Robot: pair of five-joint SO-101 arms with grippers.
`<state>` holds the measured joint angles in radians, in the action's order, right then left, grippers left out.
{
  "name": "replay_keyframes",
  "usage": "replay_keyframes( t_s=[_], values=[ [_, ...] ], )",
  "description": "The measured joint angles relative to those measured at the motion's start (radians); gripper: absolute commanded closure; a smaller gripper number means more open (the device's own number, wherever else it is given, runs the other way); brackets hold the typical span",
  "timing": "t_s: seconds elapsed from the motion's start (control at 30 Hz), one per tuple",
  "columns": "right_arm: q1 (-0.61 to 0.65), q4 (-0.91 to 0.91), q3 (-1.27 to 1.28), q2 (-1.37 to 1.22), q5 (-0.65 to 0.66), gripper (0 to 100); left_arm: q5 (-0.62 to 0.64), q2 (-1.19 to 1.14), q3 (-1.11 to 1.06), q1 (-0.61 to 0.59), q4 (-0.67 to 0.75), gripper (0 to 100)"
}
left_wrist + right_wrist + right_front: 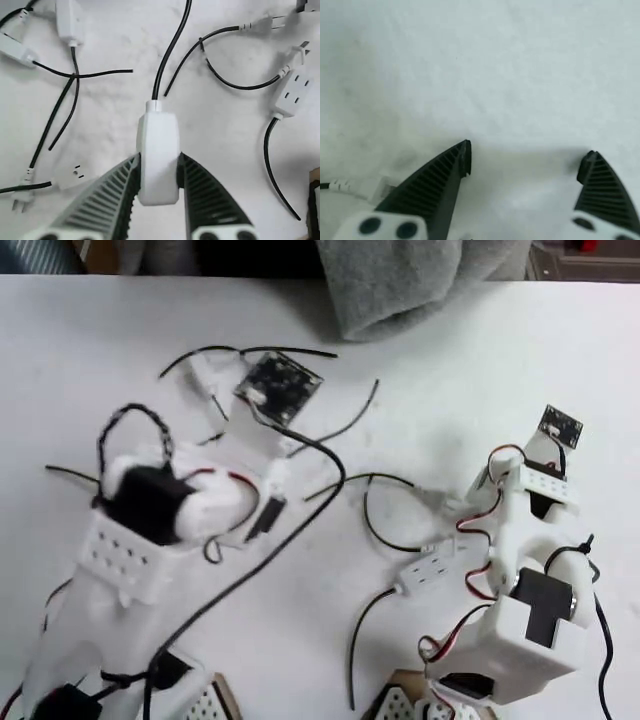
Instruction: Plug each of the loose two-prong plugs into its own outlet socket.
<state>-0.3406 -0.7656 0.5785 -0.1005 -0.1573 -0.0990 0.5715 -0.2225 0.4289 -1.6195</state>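
Left gripper (158, 157) first: I see it pinching a white corded housing (157, 132) between its two ribbed black fingers (120, 197), one on each long side. A black cord (170, 55) leaves the housing's far end and runs off across the white table (110, 115). I can't tell from here whether the housing's face has slots.

A three-way socket block (291, 93) lies flat off to the side, slots up and nothing in them. A two-prong plug (299, 51) lies just beside it, and a second plug (272, 21) lies a little farther off, both loose. Near the left fingers lies a small white socket piece (75, 175), with another loose plug (20, 201) next to it.

Now the right gripper (527, 156): jaws spread wide over bare table, holding nothing. A white plug end (377, 189) on a black lead lies by one finger.
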Motion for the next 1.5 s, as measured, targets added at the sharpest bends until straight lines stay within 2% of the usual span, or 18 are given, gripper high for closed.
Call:
replay_keyframes(
  t_s=[0.17, 0.33, 0.6, 0.73, 0.97, 1.07, 1.17, 1.33, 1.5],
  values=[
    [0.0, 0.0, 0.0, 0.0, 0.0, 65.7, 0.008, 0.0, -0.269, 0.072, 0.17, 98],
    [0.0, 0.0, 0.0, 0.0, 0.0, 65.7, 0.008, 0.0, -0.554, 0.087, 0.416, 98],
    [0.0, 0.0, 0.0, 0.0, 0.0, 65.7, 0.008, 0.0, -0.763, 0.084, 0.661, 97],
    [0.0, 0.0, 0.0, 0.0, 0.0, 65.7, -0.009, 0.0, -0.87, 0.025, 0.73, 93],
    [0.0, 0.0, 0.0, 0.0, 0.0, 65.7, -0.091, 0.017, -0.911, -0.043, 0.772, 93],
    [0.0, 0.0, 0.0, 0.0, 0.0, 65.7, -0.106, 0.017, -0.911, -0.054, 0.772, 85],
    [0.0, 0.0, 0.0, 0.0, 0.0, 65.7, -0.106, 0.017, -0.901, -0.058, 0.72, 78],
    [0.0, 0.0, 0.0, 0.0, 0.0, 65.7, -0.114, 0.017, -0.832, -0.061, 0.631, 76],
    [0.0, 0.0, 0.0, 0.0, 0.0, 65.7, -0.247, 0.017, -0.77, -0.14, 0.621, 76]
  ],
)
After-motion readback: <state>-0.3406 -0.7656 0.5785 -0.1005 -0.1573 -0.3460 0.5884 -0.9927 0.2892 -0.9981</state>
